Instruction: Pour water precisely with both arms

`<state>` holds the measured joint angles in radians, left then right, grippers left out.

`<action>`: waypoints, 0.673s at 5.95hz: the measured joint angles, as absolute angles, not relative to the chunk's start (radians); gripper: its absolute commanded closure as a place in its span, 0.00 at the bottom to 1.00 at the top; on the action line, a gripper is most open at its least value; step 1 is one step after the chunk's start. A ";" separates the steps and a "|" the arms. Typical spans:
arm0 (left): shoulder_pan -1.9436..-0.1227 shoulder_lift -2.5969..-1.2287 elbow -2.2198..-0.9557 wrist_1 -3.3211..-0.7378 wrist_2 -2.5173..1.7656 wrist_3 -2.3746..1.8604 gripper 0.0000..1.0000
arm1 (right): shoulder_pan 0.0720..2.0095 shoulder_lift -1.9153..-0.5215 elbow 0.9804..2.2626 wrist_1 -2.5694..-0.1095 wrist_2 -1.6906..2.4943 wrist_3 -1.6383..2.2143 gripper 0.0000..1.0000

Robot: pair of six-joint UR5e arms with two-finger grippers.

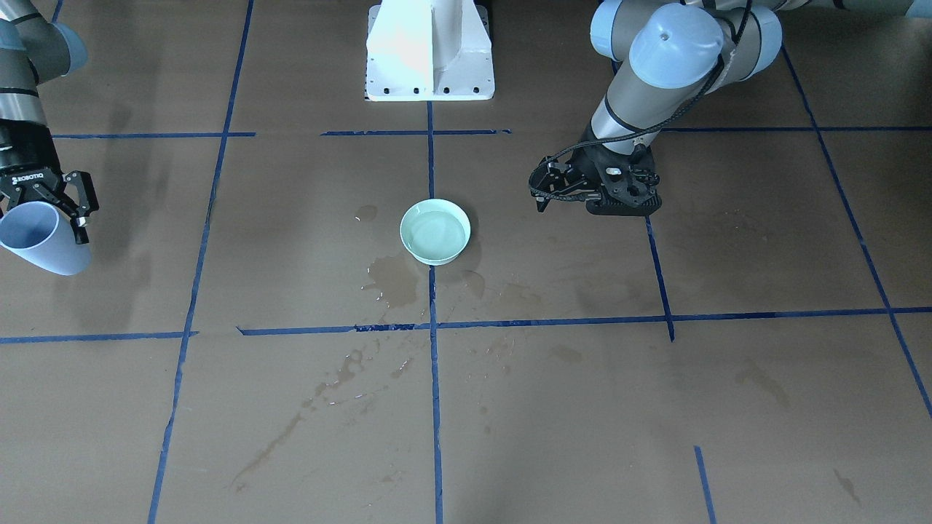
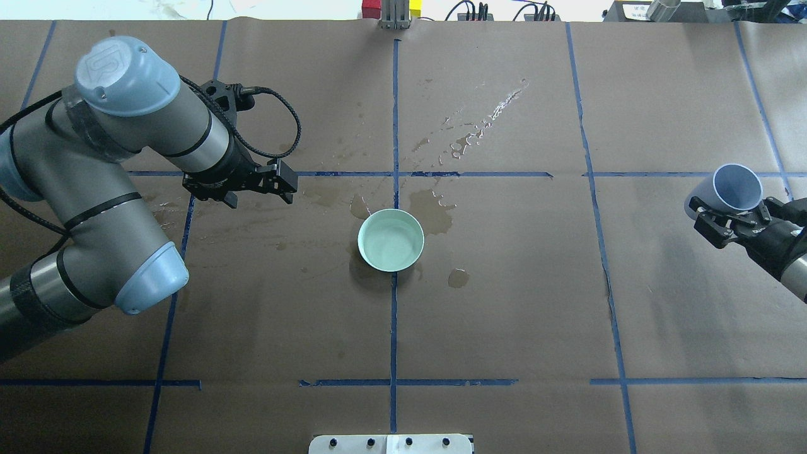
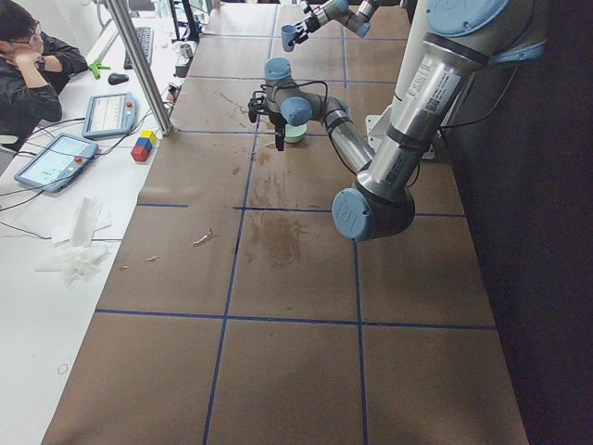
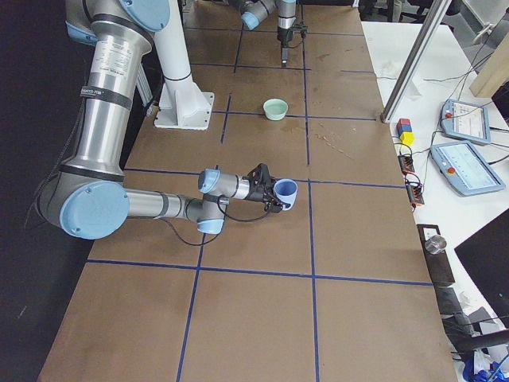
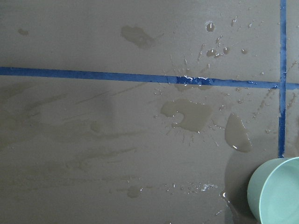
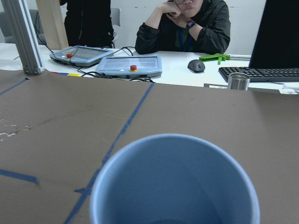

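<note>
— At table centre, on a blue tape line (image 2: 394,328), what does the bowl (image 2: 391,240) contain?
— Water (image 2: 391,244): clear, with the surface below the rim. Dark wet stains (image 2: 432,208) lie on the brown paper around the bowl, most of them on the side away from the robot. The left wrist view shows only a segment of the bowl, cut off at the frame corner.
— State of the left gripper (image 2: 261,188)?
— Raised above the table on the bowl's left side, near it but apart, with the fingers pointing down. The fingers are spread open. The left arm (image 2: 94,189) fills that side of the overhead view.
— And the right gripper (image 2: 731,211)?
— Well apart from the bowl, on its right side. Its fingers are clamped on a pale blue cup (image 2: 736,186), which is roughly upright with its mouth facing up. The right arm (image 2: 795,268) is cut off at the frame edge. The right wrist view crops the cup's bottom, so its contents cannot be determined
</note>
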<state>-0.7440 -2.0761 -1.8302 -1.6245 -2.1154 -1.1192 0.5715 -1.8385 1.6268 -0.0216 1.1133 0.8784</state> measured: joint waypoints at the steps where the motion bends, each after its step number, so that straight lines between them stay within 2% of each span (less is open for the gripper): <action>1: -0.744 -2.077 -1.831 -1.625 -2.115 -1.122 0.00 | 0.575 -1.835 1.709 -0.116 1.139 0.869 0.96; 2: -0.743 -2.080 -1.830 -1.624 -2.115 -1.123 0.00 | 0.578 -1.808 1.794 -0.275 1.152 0.864 0.97; 4: -0.742 -2.083 -1.826 -1.624 -2.115 -1.123 0.00 | 0.577 -1.656 1.861 -0.535 1.144 0.845 1.00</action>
